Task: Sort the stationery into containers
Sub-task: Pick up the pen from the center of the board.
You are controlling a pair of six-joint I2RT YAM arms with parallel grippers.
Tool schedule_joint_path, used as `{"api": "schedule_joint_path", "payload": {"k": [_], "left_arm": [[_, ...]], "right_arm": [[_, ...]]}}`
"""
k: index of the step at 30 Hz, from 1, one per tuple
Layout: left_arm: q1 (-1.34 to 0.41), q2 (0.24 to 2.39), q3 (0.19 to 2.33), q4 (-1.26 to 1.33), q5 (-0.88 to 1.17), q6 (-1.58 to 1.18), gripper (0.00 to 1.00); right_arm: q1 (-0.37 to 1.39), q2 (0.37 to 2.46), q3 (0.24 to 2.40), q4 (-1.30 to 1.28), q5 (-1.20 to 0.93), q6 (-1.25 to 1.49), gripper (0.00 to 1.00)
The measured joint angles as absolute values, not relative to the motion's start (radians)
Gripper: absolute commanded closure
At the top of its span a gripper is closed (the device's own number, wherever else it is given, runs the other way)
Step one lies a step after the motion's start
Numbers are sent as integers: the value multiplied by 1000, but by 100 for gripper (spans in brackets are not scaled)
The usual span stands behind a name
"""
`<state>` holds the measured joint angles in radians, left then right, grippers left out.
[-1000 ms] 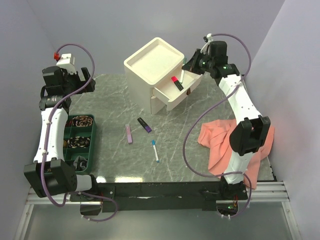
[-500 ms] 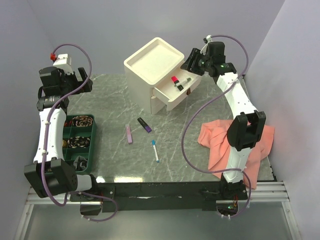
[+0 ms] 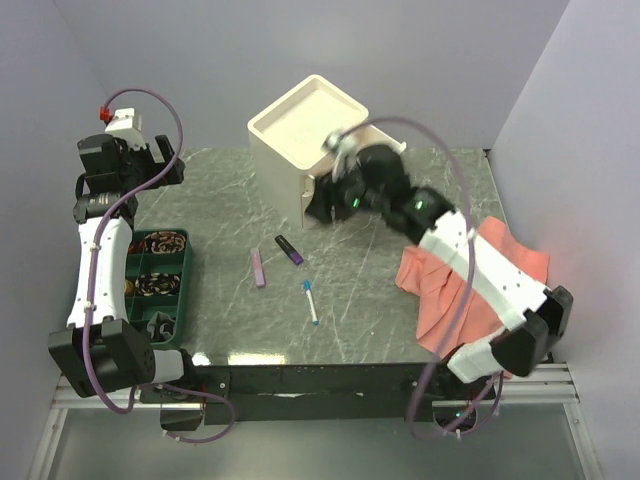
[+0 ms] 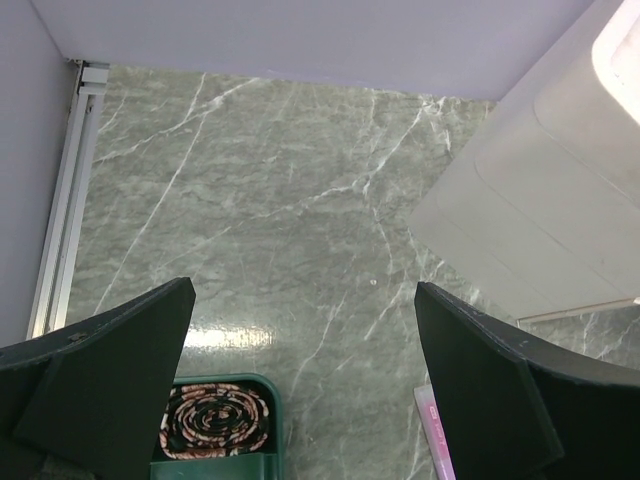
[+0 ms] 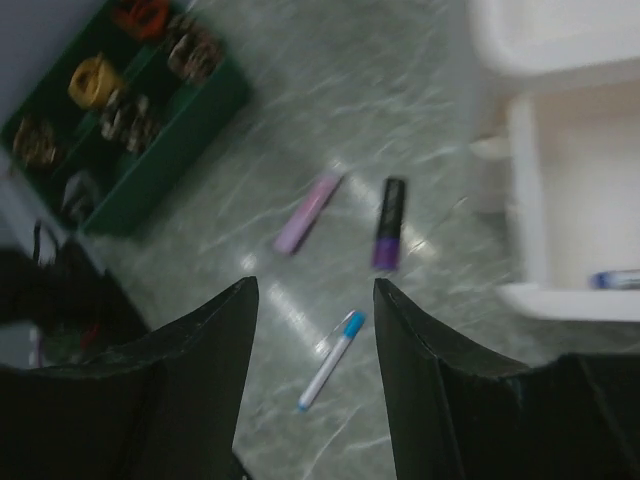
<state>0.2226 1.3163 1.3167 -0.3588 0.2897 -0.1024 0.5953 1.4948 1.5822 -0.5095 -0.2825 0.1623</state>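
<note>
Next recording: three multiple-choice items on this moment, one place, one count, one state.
1. Where does the lilac plastic highlighter lie? A on the grey marble tabletop; B in the cream drawer; C on the salmon-pink cloth.
2. How many pen-shaped items lie loose on that tabletop? A one; B three; C five.
3. The right gripper is: A shut on a pen; B open and empty; C shut on the cloth.
Answers: 1 A, it rests on marble near the black-and-purple highlighter. 2 B, those two plus the blue-capped white pen. 3 B, its fingers stand apart with nothing between them.
</note>
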Motion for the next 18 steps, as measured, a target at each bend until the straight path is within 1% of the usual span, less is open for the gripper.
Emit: {"api": "schedule_joint_path", "payload": {"k": [1,3,7,14,18], "left_arm": [[223,1313,1314,-358,288,-102,0],[223,1300,1303,-358,282,-103,1],[223,1252,1265,-360,263,-114,1],[226,1179,1198,-366,225,-129,0],[226,1169,1174,-365,223,-149,1]], "right_arm": [[653,1446,1510,-512,-271,144,45],[759,1412,1435,-514,-255,125,48],[815,1415,1305,-532,-189,105,48],[868,1528,1279,-562,-132,148,46],[895,1609,1272,-569,-103,233,41]]}}
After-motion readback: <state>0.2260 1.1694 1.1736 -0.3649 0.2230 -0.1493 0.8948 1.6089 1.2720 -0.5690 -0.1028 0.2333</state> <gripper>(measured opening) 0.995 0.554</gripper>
